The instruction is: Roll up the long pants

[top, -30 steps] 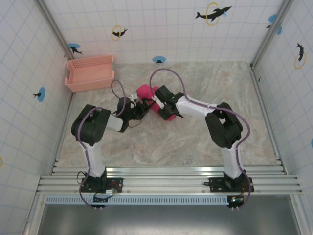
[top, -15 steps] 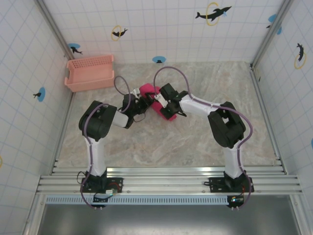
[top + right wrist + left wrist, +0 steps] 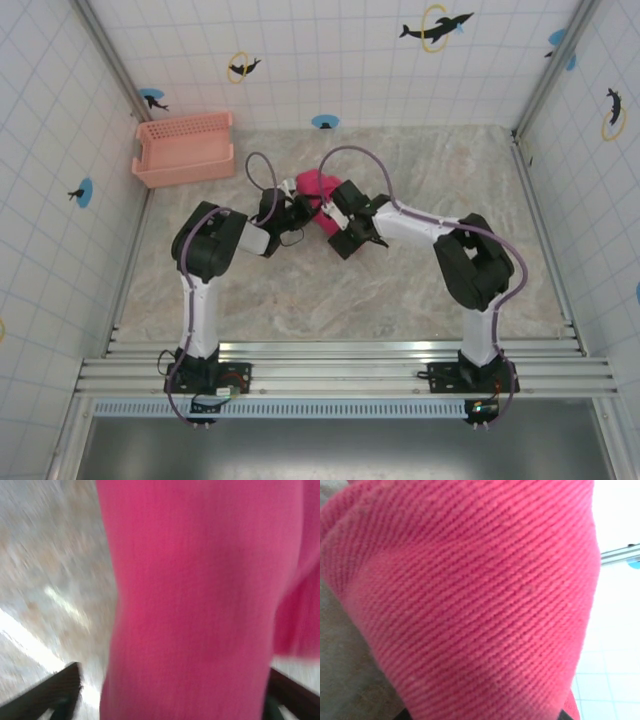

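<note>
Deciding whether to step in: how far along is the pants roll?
Done: the long pants look bundled into one thick lump on the table, no legs trailing. In hand: the left hand sits against the cloth; the right hand has its fingers wide apart either side of it. Left: tighten if loose, then withdraw both hands.

blurred long pants (image 3: 200, 595) between wide-spread hand (image 3: 170, 700) fingers (image 3: 57, 690); marble table (image 3: 45, 570) left

Both arms are bent inward, with the left end effector (image 3: 298, 208) and right end effector (image 3: 333, 214) set nearly tip to tip, the latter's fingers (image 3: 60, 690) spread wide.
</note>
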Controlling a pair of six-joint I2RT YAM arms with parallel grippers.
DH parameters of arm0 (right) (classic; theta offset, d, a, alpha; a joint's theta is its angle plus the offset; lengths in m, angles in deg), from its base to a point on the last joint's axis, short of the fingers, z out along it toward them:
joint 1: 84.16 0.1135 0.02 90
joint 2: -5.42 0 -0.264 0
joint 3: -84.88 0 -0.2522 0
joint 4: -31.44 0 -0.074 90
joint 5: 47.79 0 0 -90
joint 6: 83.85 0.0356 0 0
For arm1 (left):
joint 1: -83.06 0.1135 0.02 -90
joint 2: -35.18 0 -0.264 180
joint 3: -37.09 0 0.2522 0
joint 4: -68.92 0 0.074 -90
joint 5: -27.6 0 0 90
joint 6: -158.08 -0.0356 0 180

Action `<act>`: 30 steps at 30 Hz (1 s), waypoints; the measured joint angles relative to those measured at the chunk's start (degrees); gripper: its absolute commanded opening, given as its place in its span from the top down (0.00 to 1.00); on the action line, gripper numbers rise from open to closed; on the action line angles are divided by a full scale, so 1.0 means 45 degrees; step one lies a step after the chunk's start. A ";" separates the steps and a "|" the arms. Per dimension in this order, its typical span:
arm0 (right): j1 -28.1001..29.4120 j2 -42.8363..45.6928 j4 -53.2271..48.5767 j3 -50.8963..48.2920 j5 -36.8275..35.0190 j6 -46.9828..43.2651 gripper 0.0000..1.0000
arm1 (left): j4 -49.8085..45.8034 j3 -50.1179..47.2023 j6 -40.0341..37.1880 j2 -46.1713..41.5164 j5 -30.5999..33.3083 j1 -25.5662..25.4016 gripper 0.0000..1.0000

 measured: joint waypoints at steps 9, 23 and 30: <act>0.2642 0.1982 -0.0656 -0.0651 -0.5178 0.0287 0.01 | -0.7121 0.2701 -0.1151 -0.0967 0.0146 -0.0078 1.00; 0.3468 -0.0393 0.0107 0.0539 -0.8306 0.0457 0.01 | -1.7515 0.8553 -0.2069 -0.0068 0.0928 -0.0597 1.00; 0.3288 -0.1263 0.0544 0.1200 -0.8646 0.0253 0.01 | -1.9064 0.9233 -0.2084 0.0112 0.1209 -0.0661 1.00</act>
